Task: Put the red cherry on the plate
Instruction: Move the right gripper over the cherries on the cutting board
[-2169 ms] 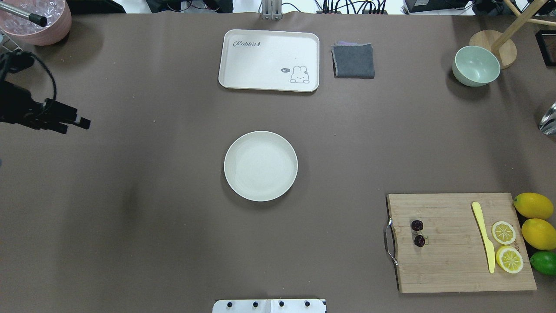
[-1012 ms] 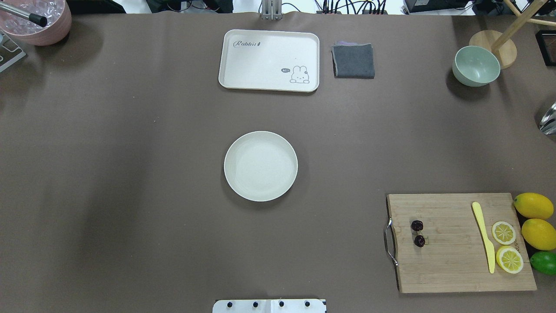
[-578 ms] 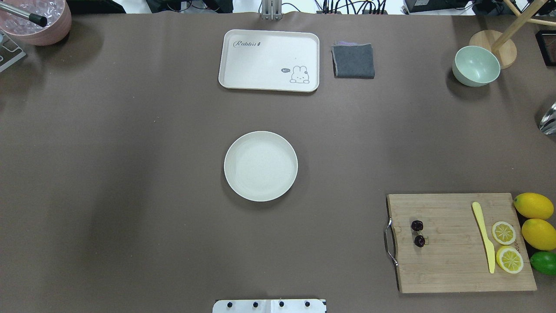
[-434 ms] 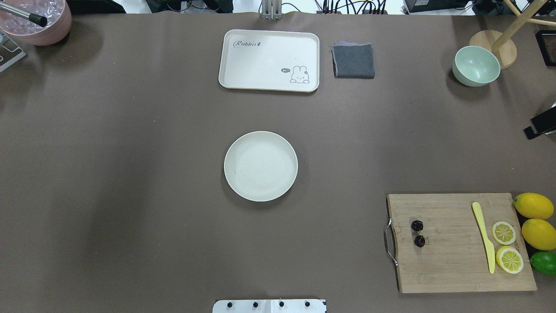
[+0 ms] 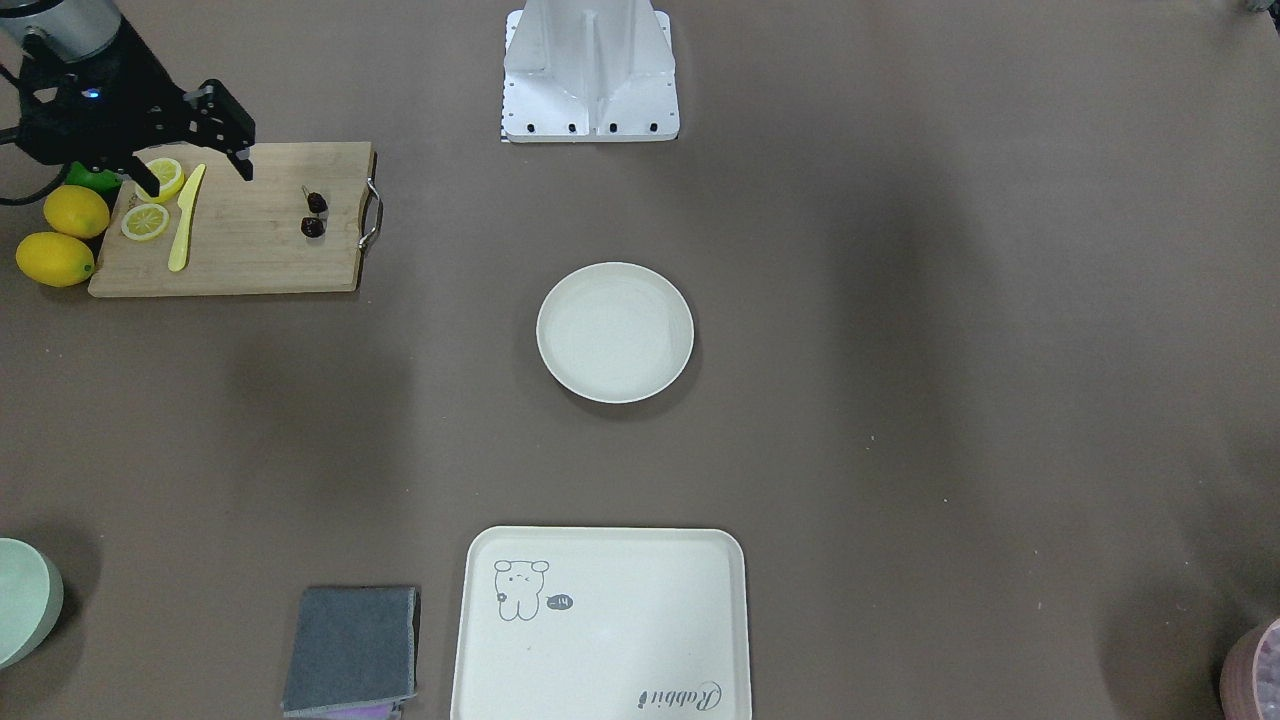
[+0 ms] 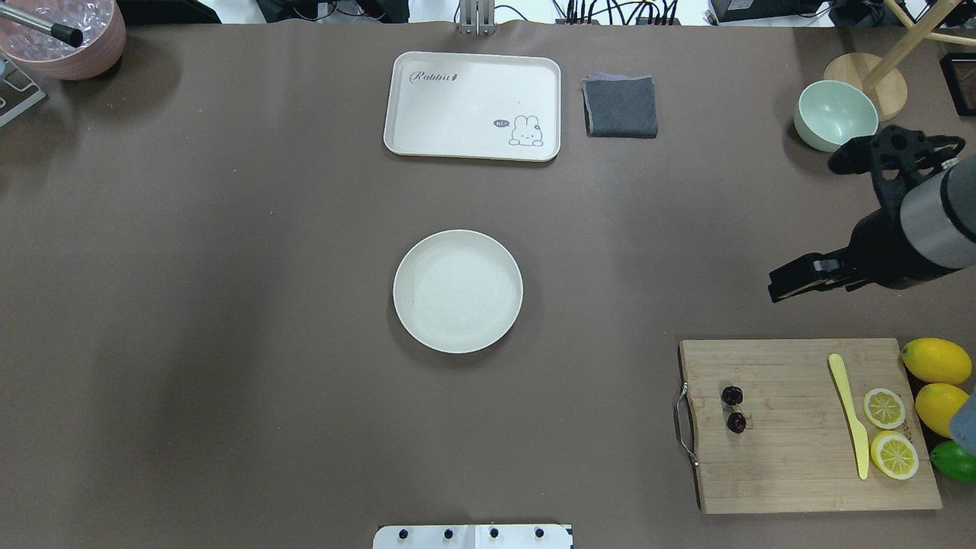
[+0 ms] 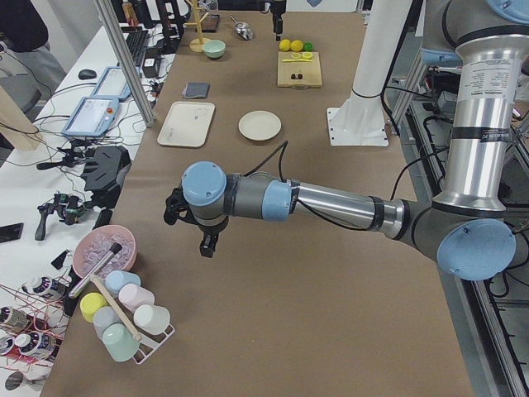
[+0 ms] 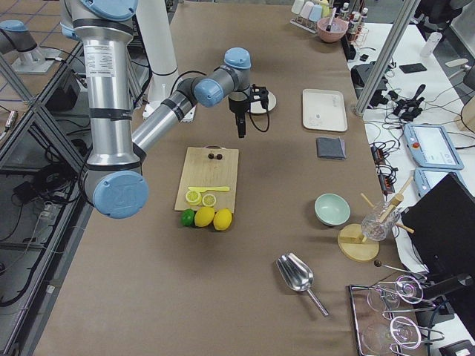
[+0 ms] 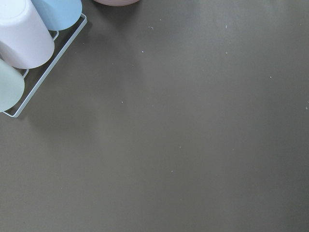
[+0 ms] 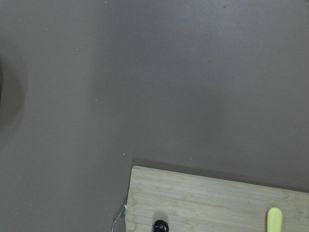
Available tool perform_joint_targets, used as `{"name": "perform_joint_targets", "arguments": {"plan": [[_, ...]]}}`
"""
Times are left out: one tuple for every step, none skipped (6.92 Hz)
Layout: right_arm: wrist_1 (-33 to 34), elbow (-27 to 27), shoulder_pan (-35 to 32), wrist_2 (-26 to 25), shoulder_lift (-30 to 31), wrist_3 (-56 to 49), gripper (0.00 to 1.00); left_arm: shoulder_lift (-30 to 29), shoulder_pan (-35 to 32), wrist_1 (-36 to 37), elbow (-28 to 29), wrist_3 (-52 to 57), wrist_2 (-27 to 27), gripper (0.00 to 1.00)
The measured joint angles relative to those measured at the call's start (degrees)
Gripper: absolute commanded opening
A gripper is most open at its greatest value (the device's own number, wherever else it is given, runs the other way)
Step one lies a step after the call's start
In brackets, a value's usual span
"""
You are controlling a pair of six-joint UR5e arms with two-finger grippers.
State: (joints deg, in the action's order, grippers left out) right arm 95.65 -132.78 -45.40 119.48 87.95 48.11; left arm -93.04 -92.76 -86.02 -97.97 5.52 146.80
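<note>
The red cherry (image 6: 733, 408), a pair of tiny dark fruits, lies on the left part of the wooden cutting board (image 6: 793, 457); it also shows as the cherry (image 5: 314, 213) and at the lower edge of the right wrist view as the cherry (image 10: 161, 225). The plate (image 6: 457, 291) stands bare mid-table, also seen as the plate (image 5: 614, 332). My right gripper (image 6: 806, 227) hangs high beyond the board, open and holding nothing; it is also visible as the right gripper (image 5: 198, 172). My left gripper (image 7: 198, 231) holds nothing and shows only in the exterior left view, so I cannot tell whether it is open or closed.
On the board lie a yellow knife (image 6: 850, 415) and two lemon slices (image 6: 884, 408); whole lemons (image 6: 936, 361) and a lime sit at its right. A rabbit tray (image 6: 473, 105), grey cloth (image 6: 621, 107) and green bowl (image 6: 835, 114) line the far side.
The left gripper withdrew out of the overhead view's left edge. The right arm came in from the right edge and now hangs beyond the cutting board. Cherry and plate have not moved.
</note>
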Motion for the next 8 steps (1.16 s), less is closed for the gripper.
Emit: {"name": "perform_joint_targets", "arguments": {"plan": [[-0.5,-1.3,4.1,-2.9,0.2,4.2,0.96,0.0,0.0,0.0,0.0,-0.1,0.0,0.98],[-0.7,-1.9,8.4,-6.3,0.5,8.3,0.95,-0.1,-0.1,0.1,0.0,-0.1,0.1,0.98],[-0.8,-2.3,12.6,-10.0,0.7,12.1,0.95,-0.4,-0.2,0.4,0.0,-0.2,0.1,0.98],[-1.1,-2.4,15.6,-12.8,1.3,14.5,0.94,-1.3,-0.3,1.4,0.0,-0.2,0.1,0.98],[-2.0,-2.0,17.7,-14.9,2.5,16.0,0.94,-2.3,-0.3,2.8,0.0,-0.2,0.0,0.98],[-4.5,-0.3,19.0,-16.1,3.8,16.9,0.94,-2.8,-0.3,3.5,0.1,-0.2,0.0,0.98],[-10.8,2.9,19.6,-17.0,6.0,17.3,0.94,-2.9,-0.4,3.7,0.0,-0.2,0.0,0.98],[-19.1,6.4,19.9,-17.4,9.1,17.4,0.92,-3.0,-0.4,3.8,-0.2,-0.2,0.0,0.98]]}}
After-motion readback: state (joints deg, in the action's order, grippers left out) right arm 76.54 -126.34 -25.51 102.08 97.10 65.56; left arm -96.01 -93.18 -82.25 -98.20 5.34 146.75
